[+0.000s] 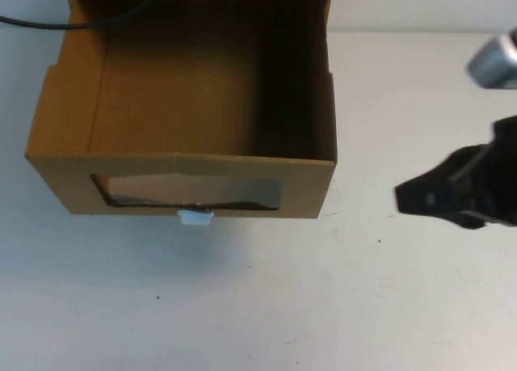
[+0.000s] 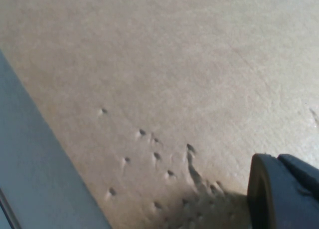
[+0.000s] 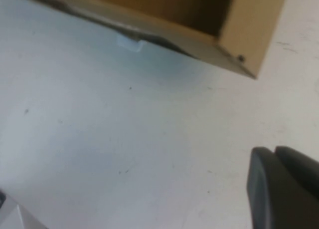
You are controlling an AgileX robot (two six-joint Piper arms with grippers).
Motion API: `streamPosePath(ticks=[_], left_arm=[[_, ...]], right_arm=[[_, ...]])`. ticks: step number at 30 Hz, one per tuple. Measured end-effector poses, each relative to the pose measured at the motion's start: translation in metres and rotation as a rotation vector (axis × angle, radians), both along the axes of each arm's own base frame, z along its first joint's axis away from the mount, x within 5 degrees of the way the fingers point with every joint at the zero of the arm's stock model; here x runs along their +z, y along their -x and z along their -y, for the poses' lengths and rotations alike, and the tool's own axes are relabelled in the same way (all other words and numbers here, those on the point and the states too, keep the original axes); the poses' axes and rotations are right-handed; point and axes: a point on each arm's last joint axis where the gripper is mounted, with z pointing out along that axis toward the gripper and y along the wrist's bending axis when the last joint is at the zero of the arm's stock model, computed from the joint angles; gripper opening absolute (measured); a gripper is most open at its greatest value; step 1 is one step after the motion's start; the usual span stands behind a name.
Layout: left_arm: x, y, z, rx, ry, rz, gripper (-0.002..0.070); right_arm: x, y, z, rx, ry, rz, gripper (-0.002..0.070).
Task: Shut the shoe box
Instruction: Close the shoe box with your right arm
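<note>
The shoe box point(image 1: 60, 137) is a brown cardboard drawer, open at the top and empty, at the table's back left in the high view. Its front has a clear window point(image 1: 186, 191) with a small white pull tab point(image 1: 195, 217) below it. My right gripper point(image 1: 401, 197) is shut and empty, hovering to the right of the box front, apart from it. In the right wrist view the gripper point(image 3: 259, 161) faces the box corner point(image 3: 249, 29) and tab point(image 3: 130, 43). My left gripper point(image 2: 256, 164) is shut, close against a brown cardboard face point(image 2: 149, 64); it is out of the high view.
The white table point(image 1: 258, 306) extends in front of and to the right of the box. A black cable point(image 1: 48, 23) crosses the box's back left corner. A silver part of the right arm point(image 1: 494, 60) shows at the far right edge.
</note>
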Motion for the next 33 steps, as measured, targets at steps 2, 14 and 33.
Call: streamPosePath(ticks=[2,14,33], left_arm=[[0.000,0.000,0.000,0.000,0.000,0.000,-0.0006],[0.000,0.000,0.000,0.003,0.005,-0.004,-0.0005],[0.000,0.000,0.000,0.010,0.018,-0.018,-0.0006]], right_arm=[[0.002,-0.001,-0.027,0.068,0.042,0.015,-0.0009],[-0.018,0.002,-0.141,0.228,0.003,0.205,-0.0009],[-0.023,-0.054,-0.172,0.142,-0.040,0.259,-0.0009]])
